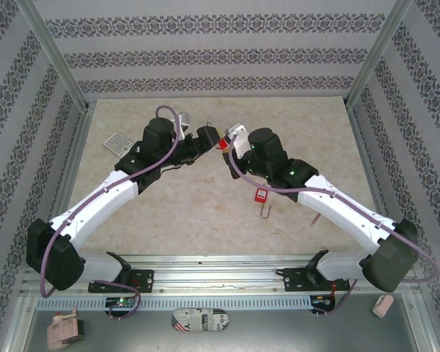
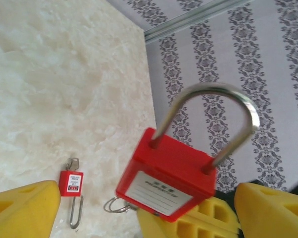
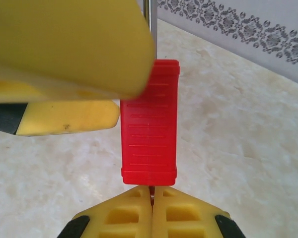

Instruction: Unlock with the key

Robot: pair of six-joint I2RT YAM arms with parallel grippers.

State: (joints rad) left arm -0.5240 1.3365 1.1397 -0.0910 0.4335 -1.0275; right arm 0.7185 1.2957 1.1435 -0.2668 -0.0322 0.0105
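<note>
A red padlock (image 2: 169,178) with a steel shackle (image 2: 223,91) hangs in the air above the table, both shackle legs meeting its body. My right gripper (image 3: 151,206) is shut on the key (image 3: 150,191), which sits in the bottom of the padlock (image 3: 150,124). A key ring (image 2: 116,206) dangles under the body. My left gripper (image 2: 146,191) is open, its yellow fingers (image 2: 20,210) standing well apart on either side of the padlock without touching it. In the top view both grippers meet at the padlock (image 1: 224,144) over the table's middle back.
A second, smaller red padlock (image 1: 261,196) with its own key (image 2: 73,162) lies flat on the marble table (image 1: 205,213). A grey gridded object (image 1: 117,143) lies at the back left. Patterned walls (image 1: 220,51) and metal posts close in the table.
</note>
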